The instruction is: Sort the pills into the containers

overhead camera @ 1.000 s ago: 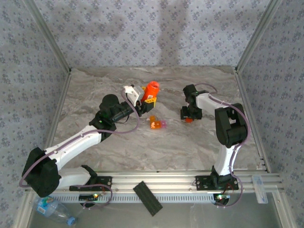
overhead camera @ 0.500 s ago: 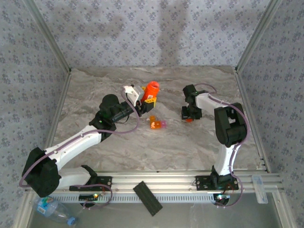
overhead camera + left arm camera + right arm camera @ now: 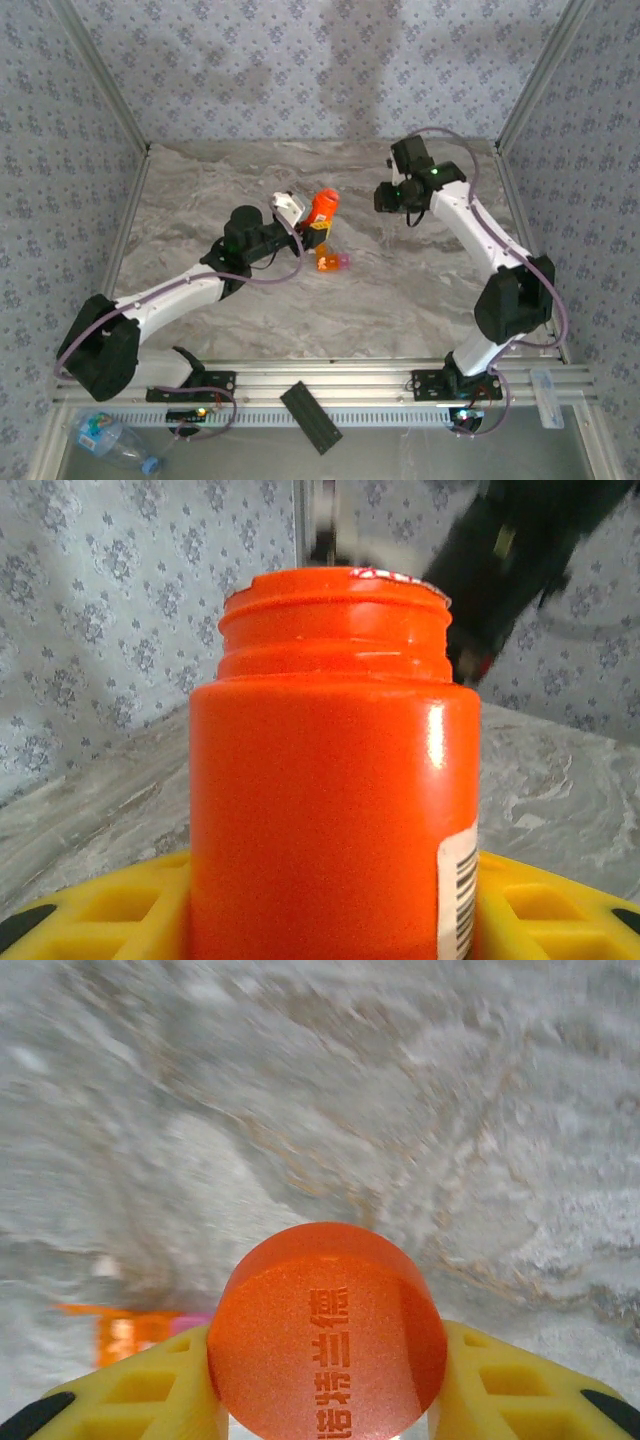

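A lab-style robot test cell: a marble-patterned table, flower-printed panels around its far and side edges on aluminium posts, and an aluminium rail at its near edge carrying bolted arm bases.

1. Walls with a grey-blue floral pattern enclose three sides.
2. A marbled grey-beige tabletop lies below.
3. Metal frame posts slant up at the back corners; a slotted rail runs along the near edge.
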You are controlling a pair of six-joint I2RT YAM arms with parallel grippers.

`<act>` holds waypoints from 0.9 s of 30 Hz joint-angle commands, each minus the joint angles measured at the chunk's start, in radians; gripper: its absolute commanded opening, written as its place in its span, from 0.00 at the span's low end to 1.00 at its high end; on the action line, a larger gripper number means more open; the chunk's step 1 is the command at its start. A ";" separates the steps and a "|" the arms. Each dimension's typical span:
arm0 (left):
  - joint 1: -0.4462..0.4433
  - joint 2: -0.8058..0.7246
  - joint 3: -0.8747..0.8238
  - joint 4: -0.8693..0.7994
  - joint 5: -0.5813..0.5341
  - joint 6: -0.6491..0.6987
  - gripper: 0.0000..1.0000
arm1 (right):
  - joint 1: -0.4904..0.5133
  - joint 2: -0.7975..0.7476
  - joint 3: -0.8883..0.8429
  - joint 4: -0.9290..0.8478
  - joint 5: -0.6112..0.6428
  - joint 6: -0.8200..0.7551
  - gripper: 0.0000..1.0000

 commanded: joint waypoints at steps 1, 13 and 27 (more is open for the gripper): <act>0.013 0.013 -0.008 0.084 0.018 0.047 0.00 | 0.016 -0.022 0.117 -0.132 -0.087 -0.028 0.41; 0.115 0.076 0.020 0.029 0.175 0.060 0.00 | 0.022 0.035 0.369 -0.247 -0.408 -0.109 0.41; 0.115 0.118 0.129 -0.146 0.319 0.128 0.00 | 0.039 0.196 0.551 -0.435 -0.524 -0.298 0.39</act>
